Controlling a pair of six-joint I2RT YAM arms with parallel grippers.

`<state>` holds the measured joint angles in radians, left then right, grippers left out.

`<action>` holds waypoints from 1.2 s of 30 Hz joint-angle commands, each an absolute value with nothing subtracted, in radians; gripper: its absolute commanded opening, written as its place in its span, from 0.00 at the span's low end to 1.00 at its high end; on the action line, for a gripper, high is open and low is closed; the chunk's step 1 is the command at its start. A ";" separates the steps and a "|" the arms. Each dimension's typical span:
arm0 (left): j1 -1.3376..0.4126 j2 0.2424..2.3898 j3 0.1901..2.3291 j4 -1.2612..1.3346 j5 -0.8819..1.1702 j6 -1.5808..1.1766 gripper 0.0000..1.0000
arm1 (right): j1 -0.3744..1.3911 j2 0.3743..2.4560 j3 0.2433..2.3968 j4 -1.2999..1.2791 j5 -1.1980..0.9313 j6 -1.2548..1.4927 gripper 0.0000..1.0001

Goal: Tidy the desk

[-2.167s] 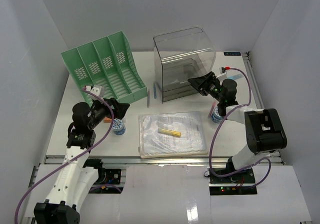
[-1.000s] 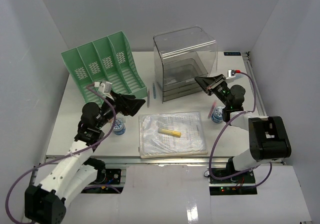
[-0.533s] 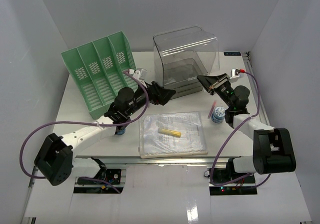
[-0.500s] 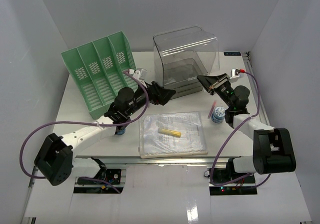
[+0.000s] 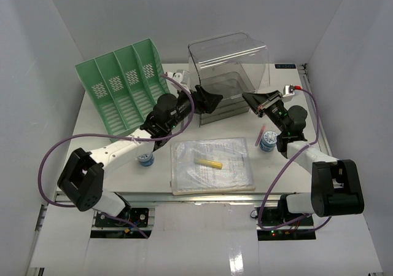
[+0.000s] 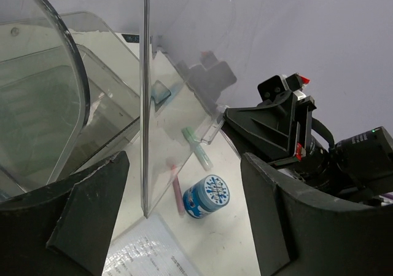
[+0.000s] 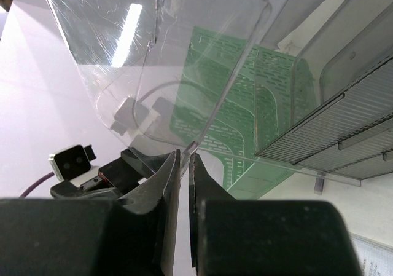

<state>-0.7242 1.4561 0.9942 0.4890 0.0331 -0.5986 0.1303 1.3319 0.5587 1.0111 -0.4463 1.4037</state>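
Note:
The desk [image 5: 86, 141] is a white tabletop. At its back stands a clear drawer box [image 5: 227, 73] with a curved clear cover [image 7: 184, 42]. My right gripper [image 5: 250, 98] [image 7: 185, 156] is shut on the thin edge of that cover at the box's front right. My left gripper [image 5: 212, 99] [image 6: 184, 159] stands open at the box's front left. The cover's upright edge [image 6: 145, 134] runs between its fingers without touching them. A plastic sleeve of papers [image 5: 212, 165] with a yellow marker [image 5: 208, 163] on it lies at the front centre.
A green slotted file rack [image 5: 123, 91] stands at the back left. One blue tub [image 5: 145, 159] sits left of the sleeve. Another blue tub [image 5: 268, 141] [image 6: 206, 196] sits right of it, beside a pink pen [image 6: 177, 190] and a green pen [image 6: 198, 148]. A blue pen [image 5: 190, 113] lies left of the box.
My left arm has swung from beside the left blue tub, right and back, up to the clear box's front left. My right gripper has closed on the cover's edge.

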 commanded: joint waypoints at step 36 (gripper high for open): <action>-0.705 1.430 1.142 0.425 0.097 -0.792 0.07 | -0.026 1.167 0.888 -0.457 -0.469 -0.451 0.97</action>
